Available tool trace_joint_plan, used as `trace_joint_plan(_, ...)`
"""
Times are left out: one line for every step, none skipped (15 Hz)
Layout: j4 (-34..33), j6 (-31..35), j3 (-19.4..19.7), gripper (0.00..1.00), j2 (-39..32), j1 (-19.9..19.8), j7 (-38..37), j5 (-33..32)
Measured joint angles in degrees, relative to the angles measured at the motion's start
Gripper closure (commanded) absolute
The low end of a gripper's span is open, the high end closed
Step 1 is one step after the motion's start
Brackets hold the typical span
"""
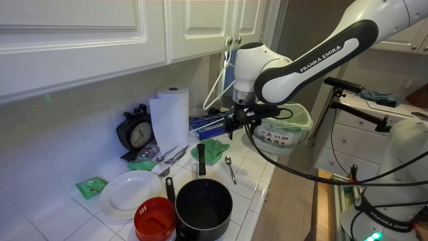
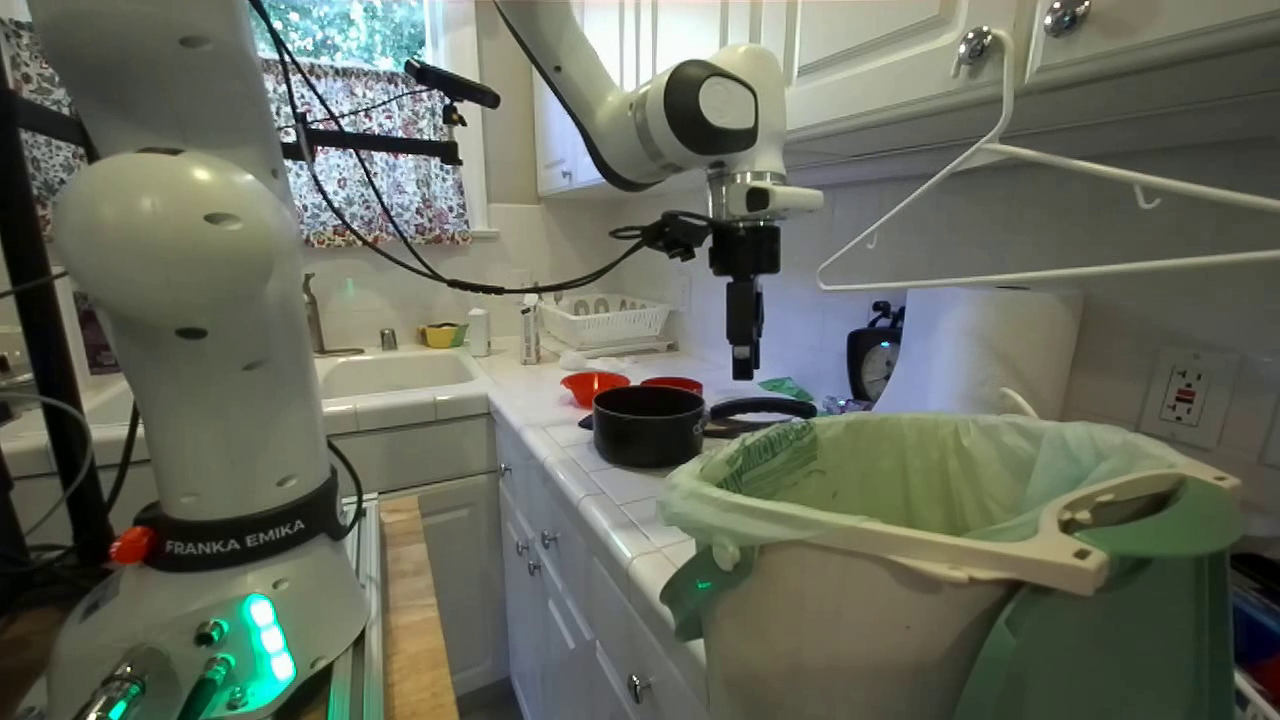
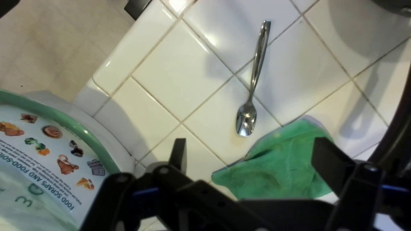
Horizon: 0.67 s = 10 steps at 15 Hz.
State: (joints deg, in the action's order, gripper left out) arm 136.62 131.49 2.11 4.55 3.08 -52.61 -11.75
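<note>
Above the white tiled counter (image 3: 179,77), the gripper (image 3: 250,155) hung, pointing downward, with its jaws wide apart. Beneath it, as the wrist view showed, a green cloth (image 3: 279,166) lay crumpled on the counter, partly framed between the jaws from that angle. Just beside the cloth lay a metal spoon (image 3: 255,77), its bowl toward the fabric and its handle pointing away. At the counter's edge stood a food-scraps bin (image 2: 850,640) fitted with a pale green liner (image 2: 900,465). Farther along the counter, and visible in both exterior views, stood a black pot (image 2: 648,430); a red vessel (image 1: 144,217) stood beside it, and a white plate (image 1: 128,192) lay next to that. Against the tiled wall (image 1: 60,150), a black device with a round dial (image 1: 140,135) stood beside a paper towel roll (image 1: 174,113), with several pieces of cutlery (image 1: 178,158) near the roll's foot. From a cabinet knob (image 2: 975,45), seen in an exterior view, hung a white hanger (image 2: 1060,271).
</note>
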Motion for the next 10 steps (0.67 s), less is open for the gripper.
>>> trace_joint_plan(0.21, -0.21, -0.39, 0.0, 0.76, -0.32, -0.04, -0.05)
trace_joint_plan(0.43, -0.36, -0.79, 0.0, 1.5, -0.69, -0.05, -0.06)
trace_joint_plan(0.67, -0.43, -1.11, 0.0, 2.19, -0.99, -0.05, -0.06)
trace_joint_plan(0.95, -0.47, -1.45, 0.0, 2.86, -1.36, -0.06, -0.06)
trace_joint_plan(1.25, -0.48, -1.72, 0.0, 3.51, -1.69, -0.06, -0.07)
trace_joint_plan(1.39, -0.51, -2.02, 0.0, 3.98, -2.05, -0.27, -0.07)
trace_joint_plan(1.43, -0.55, -2.22, 0.0, 4.32, -2.31, -0.51, -0.07)
trace_joint_plan(1.46, -0.66, -2.25, 0.0, 4.56, -2.39, -0.68, -0.07)
trace_joint_plan(1.49, -0.71, -2.26, 0.0, 4.66, -2.43, -0.76, -0.07)
trace_joint_plan(1.5, -0.73, -2.27, 0.0, 4.68, -2.45, -0.83, -0.07)
